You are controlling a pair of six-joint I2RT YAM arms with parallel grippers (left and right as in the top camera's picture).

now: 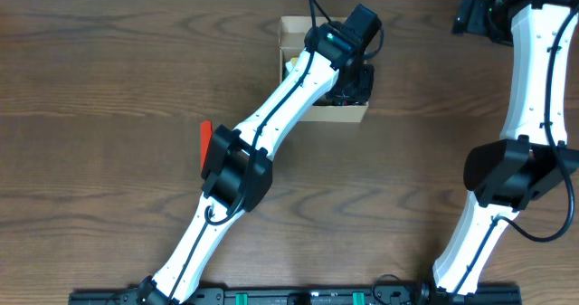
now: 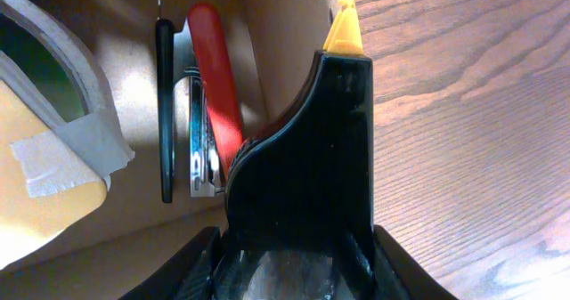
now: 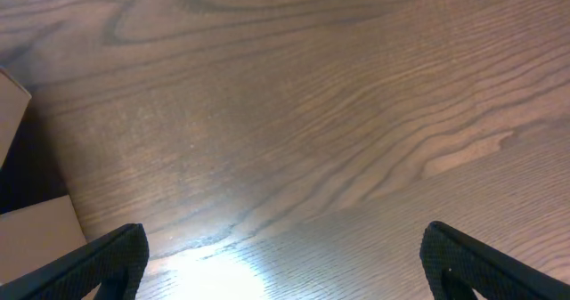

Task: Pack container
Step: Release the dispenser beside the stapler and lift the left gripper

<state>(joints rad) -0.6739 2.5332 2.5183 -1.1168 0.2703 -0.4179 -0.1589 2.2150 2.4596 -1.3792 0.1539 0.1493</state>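
Shows the container (image 1: pixel 336 115), a tan cardboard box, at the far middle of the wooden table (image 1: pixel 109 88), open on top. Sets the left gripper (image 1: pixel 355 81) above the box's right half, at the end of the left arm (image 1: pixel 271 124) reaching in from the near side. Catches that claw clenched on a black tool (image 2: pixel 303 158) with a yellow tip (image 2: pixel 343 28), held just beside the box's wall. Reveals, inside the box in the left wrist view, a roll of pale tape (image 2: pixel 85 131) at the left, then a thin black stick (image 2: pixel 166 113) and a red-handled metal implement (image 2: pixel 214 77) lying side by side on the floor. Marks a red item (image 1: pixel 205 145) on the table beside the left arm, partly hidden by it. Puts the right gripper (image 3: pixel 283 247) well apart near the far right corner, released, fingers spread wide over bare wood. Admits no clear reading of the tan surface (image 3: pixel 27 238) at the left edge of the right wrist view.
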